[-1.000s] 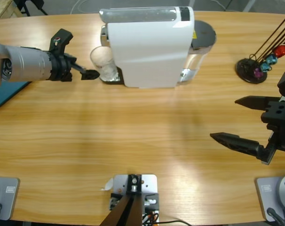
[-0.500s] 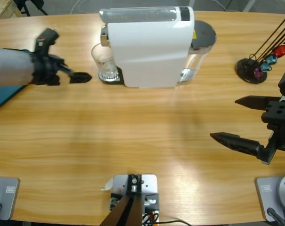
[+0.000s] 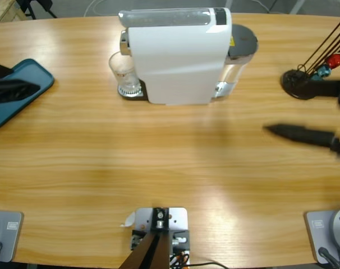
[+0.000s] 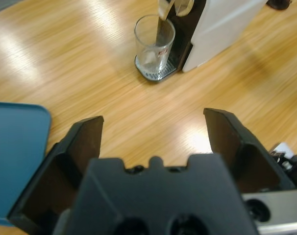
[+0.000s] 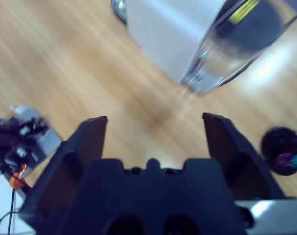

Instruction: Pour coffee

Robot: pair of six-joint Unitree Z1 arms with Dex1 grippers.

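Clear glass stands on the white coffee machine drip tray, looks empty. Left claw and right claw gape, holding nothing. Brewing apparently remains.

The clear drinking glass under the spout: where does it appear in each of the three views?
High view: the clear drinking glass stands upper left of centre, against the white coffee machine.
Left wrist view: top centre, on the drip tray.
Right wrist view: not in it.
Shared landmark: the white coffee machine.
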